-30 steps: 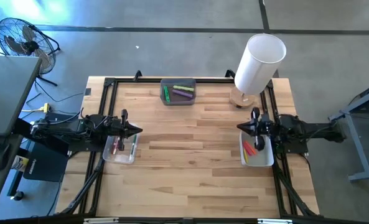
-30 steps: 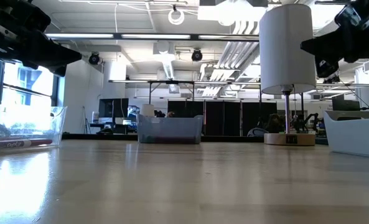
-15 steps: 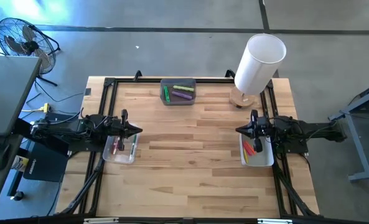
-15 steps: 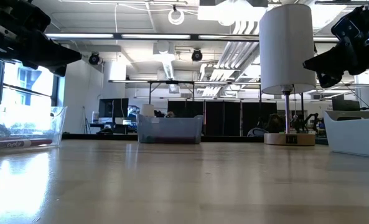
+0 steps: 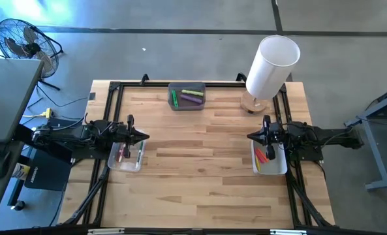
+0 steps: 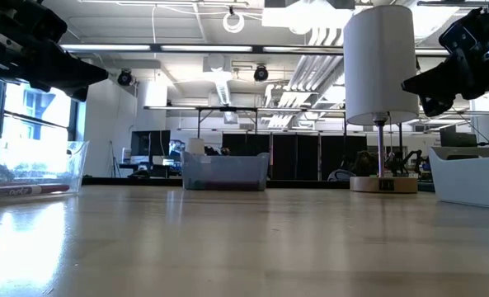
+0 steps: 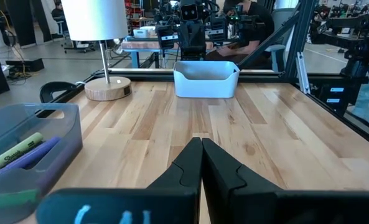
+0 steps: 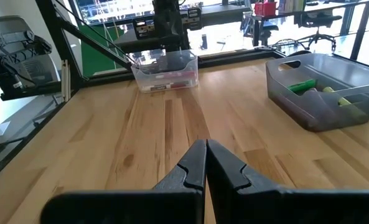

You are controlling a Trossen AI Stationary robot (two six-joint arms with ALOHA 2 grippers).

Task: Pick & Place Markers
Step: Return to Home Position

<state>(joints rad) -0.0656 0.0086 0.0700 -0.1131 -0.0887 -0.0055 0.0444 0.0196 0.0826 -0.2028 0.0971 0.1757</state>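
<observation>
Markers lie flat in three bins on the wooden table. A grey bin [image 5: 186,96] at the far middle holds a green marker [image 5: 175,98], a purple one [image 5: 193,99] and a yellow-green one [image 5: 193,91]. The clear bin [image 5: 126,157] at the left holds a red marker and a white one with a green cap. In the white bin [image 5: 269,160] at the right lie red, orange and yellow markers [image 5: 263,156]. My left gripper [image 5: 144,137] hovers shut over the clear bin, pointing level toward the table's middle. Over the white bin hovers my right gripper [image 5: 250,136], shut too and tipped slightly down.
A white-shaded lamp [image 5: 271,64] on a round wooden base [image 5: 253,102] stands at the far right. A black frame [image 5: 115,88] runs along the table's edges. Bare wood lies between the two grippers.
My right gripper has tipped its fingertips a little downward and sunk slightly, then kept still. It stays shut.
</observation>
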